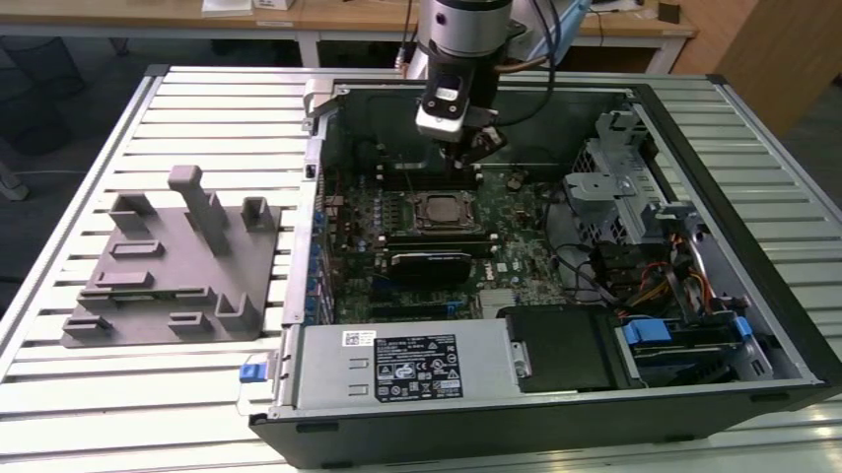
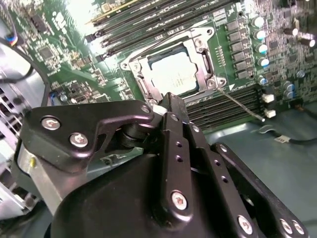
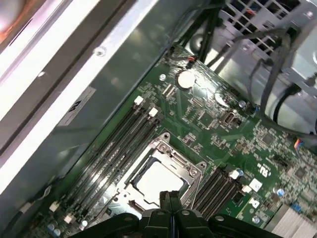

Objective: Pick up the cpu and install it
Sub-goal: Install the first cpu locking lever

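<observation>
Exterior view: the open computer case (image 1: 526, 439) holds the cpu (image 1: 439, 209), seated in its socket (image 1: 408, 213). First wrist view shows the gripper (image 3: 171, 199) clenched, empty, just above it.

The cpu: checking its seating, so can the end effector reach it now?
Probably yes: the cpu lies uncovered in its socket, and the end effector hangs close above, nothing between.

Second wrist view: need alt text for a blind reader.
The pale silver cpu lies inside the metal socket frame on the green motherboard, between banks of memory slots. The black gripper sits in the foreground, its tip near the frame's edge, holding nothing.
</observation>
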You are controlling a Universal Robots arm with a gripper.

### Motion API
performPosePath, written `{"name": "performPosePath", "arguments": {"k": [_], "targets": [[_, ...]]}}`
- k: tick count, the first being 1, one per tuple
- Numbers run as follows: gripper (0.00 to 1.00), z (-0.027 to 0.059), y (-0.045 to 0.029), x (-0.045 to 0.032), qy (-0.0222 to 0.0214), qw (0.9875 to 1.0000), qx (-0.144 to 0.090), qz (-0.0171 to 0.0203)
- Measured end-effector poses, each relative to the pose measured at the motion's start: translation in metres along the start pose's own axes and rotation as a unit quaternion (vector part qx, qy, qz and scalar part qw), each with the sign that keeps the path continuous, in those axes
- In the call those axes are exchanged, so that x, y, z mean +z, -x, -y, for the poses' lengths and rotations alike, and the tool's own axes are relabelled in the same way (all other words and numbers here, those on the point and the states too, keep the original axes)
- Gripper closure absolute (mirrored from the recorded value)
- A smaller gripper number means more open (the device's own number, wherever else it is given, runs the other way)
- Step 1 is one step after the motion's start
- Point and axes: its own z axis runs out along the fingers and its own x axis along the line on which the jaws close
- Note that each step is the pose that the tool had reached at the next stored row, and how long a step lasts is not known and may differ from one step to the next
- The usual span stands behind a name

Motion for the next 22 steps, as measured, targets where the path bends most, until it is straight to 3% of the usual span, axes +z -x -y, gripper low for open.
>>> {"name": "performPosePath", "arguments": {"k": [4, 7, 10, 14, 16, 19, 22], "targets": [[0.89, 0.0, 0.0, 0.0002, 0.0013, 0.9993, -0.036, -0.0006], [0.89, 0.0, 0.0, 0.0005, 0.0023, 0.998, -0.064, -0.0011], [0.89, 0.0, 0.0, 0.0008, 0.0032, 0.9959, -0.091, -0.0015], [0.89, 0.0, 0.0, 0.0014, 0.0041, 0.9921, -0.125, -0.0023], [0.89, 0.0, -0.0001, 0.0015, 0.0022, 0.9906, -0.137, -0.005], [0.89, 0.0, 0.0, 0.0015, -0.0057, 0.9896, -0.143, -0.0141], [0.89, 0.0001, -0.0001, 0.0017, -0.0063, 0.9896, -0.143, -0.0152]]}}
